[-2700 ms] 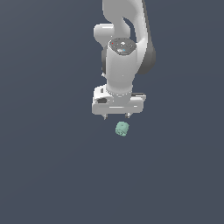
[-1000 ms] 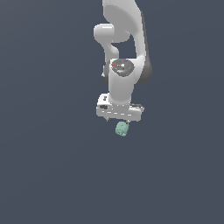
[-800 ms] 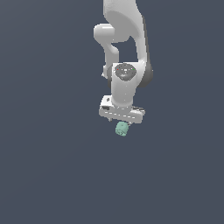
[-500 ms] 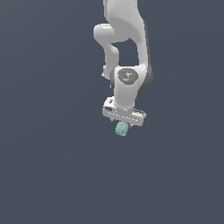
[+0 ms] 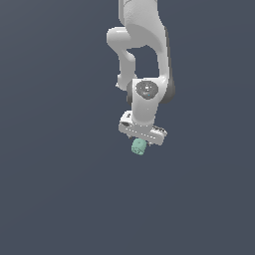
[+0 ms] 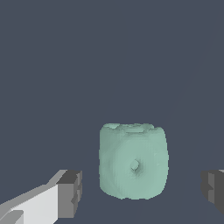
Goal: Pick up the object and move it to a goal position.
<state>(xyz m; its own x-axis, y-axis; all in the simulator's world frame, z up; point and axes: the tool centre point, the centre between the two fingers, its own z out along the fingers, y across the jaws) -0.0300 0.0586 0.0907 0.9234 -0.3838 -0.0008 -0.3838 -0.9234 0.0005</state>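
The object (image 5: 139,146) is a small pale mint-green lumpy cube resting on the dark grey floor, just under the white gripper (image 5: 142,139) in the exterior view. In the wrist view the object (image 6: 133,161) sits between the two dark fingertips (image 6: 71,193), with a gap on each side. The gripper (image 6: 142,190) is open, straddles the cube and does not touch it. The cube is much narrower than the finger spread.
The white arm (image 5: 144,55) rises straight up from the gripper to the picture's top edge. The plain dark grey floor (image 5: 60,189) surrounds the cube. No goal marker shows.
The gripper has come down over the cube and turned slightly, so the cube now sits between the fingers. The cube has not moved.
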